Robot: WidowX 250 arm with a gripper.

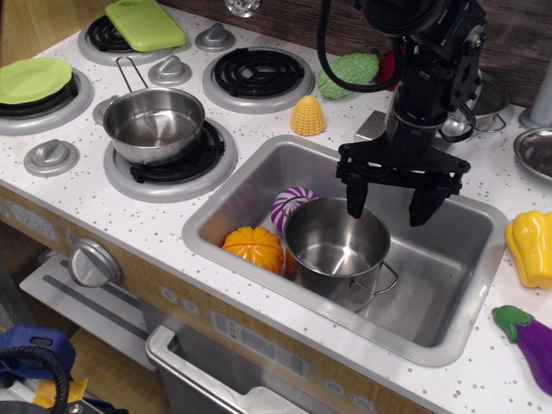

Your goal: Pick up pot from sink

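A steel pot point(338, 248) with a wire handle stands upright in the sink point(466, 302), left of centre. My gripper point(390, 205) hangs open above the pot's far right rim, with the left finger point(354, 200) over the rim and the right finger point(422, 208) past it over the sink. It holds nothing. An orange toy pumpkin point(255, 247) and a purple-and-white striped toy point(291, 206) lie in the sink against the pot's left side.
A second steel pot point(155, 124) sits on the front burner. A yellow corn point(308, 116) and a green toy point(348, 74) lie behind the sink. A yellow pepper point(531, 247) and a purple eggplant point(528, 342) lie right of it. A green plate point(33, 79) and a green board point(145, 23) cover the left burners.
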